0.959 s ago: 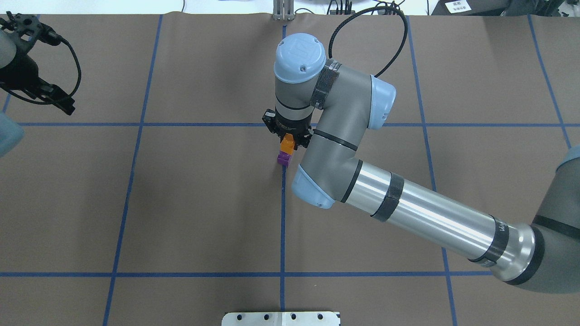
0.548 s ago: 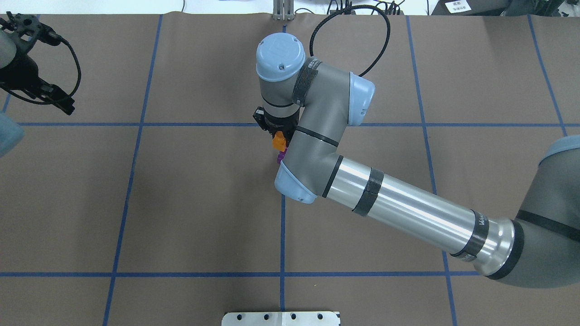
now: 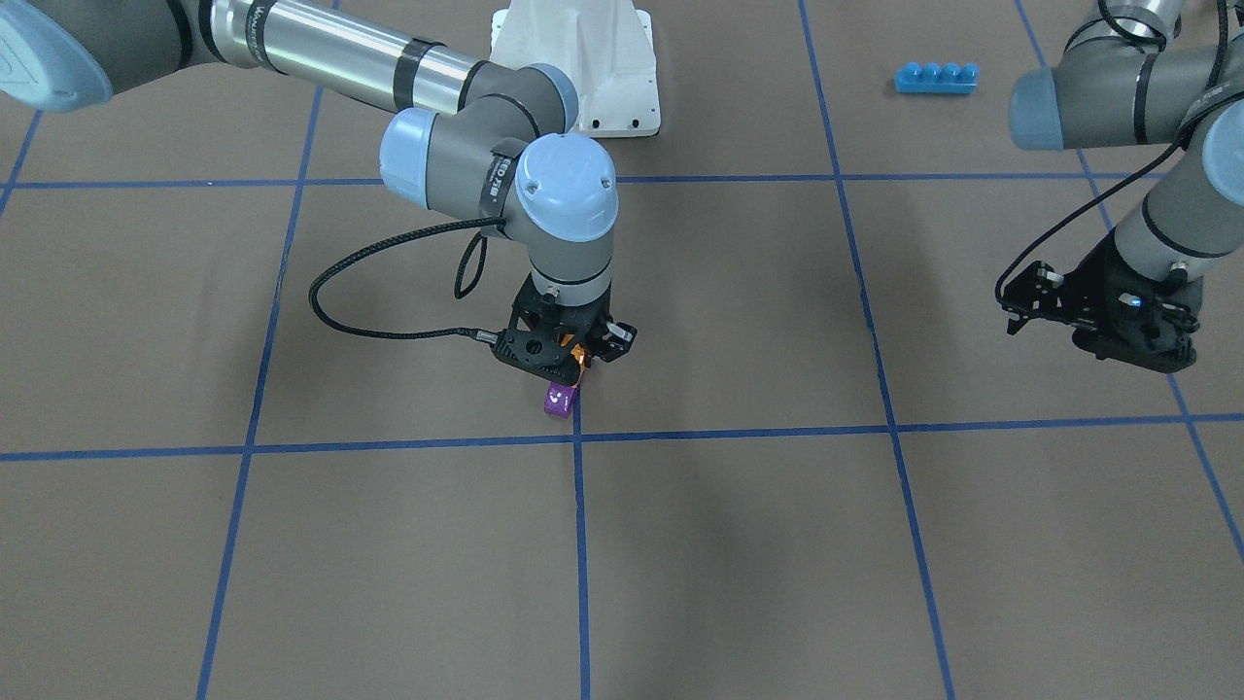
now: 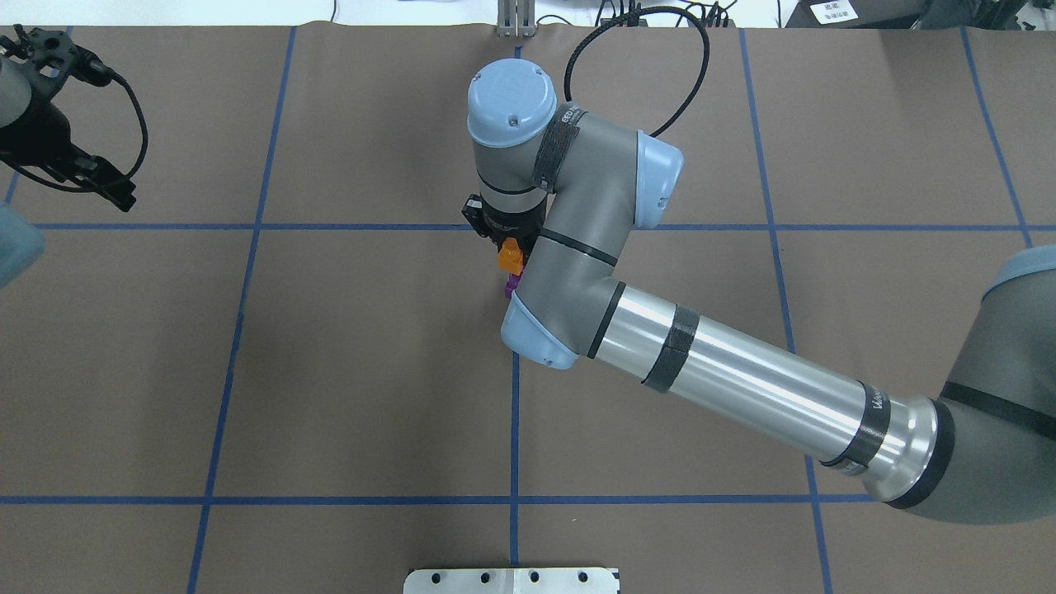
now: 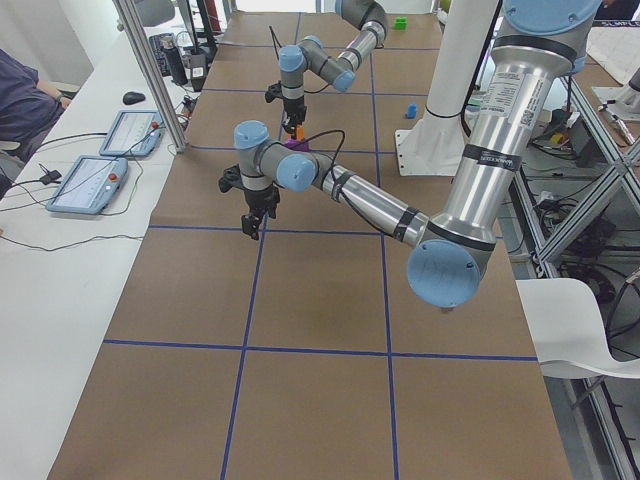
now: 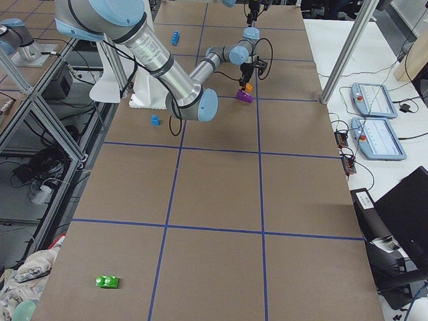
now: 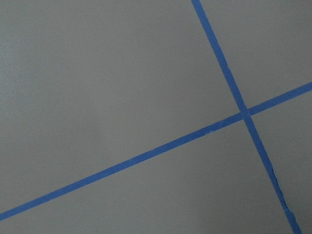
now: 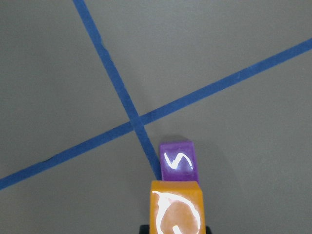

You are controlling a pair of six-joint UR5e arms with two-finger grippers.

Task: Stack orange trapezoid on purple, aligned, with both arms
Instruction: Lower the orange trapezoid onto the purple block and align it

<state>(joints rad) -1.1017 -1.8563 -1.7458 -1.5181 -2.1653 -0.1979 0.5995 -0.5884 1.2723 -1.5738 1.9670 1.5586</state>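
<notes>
The right gripper point(image 3: 575, 356) is clenching the orange trapezoid point(image 4: 511, 256) and holding it off the table point(image 3: 777, 544), pointing straight down. The brick is hanging just above and slightly to one side of the purple brick point(image 8: 178, 162), so it is not sitting on it. The purple brick is lying on the paper right beside a crossing of blue tape lines point(image 8: 117, 92). From overhead, the right arm point(image 4: 742, 388) is covering most of the purple brick, leaving only a sliver showing. In the front-facing view the gripper's black body is hiding nearly all of the orange one. In the right wrist view the orange brick is being cut off by the bottom edge and the fingers are barely showing. The left gripper point(image 3: 1013, 301) is hovering well apart at the table's side; it is wide open. A long blue four-stud brick point(image 3: 935, 78) is lying far off near the robot's base
</notes>
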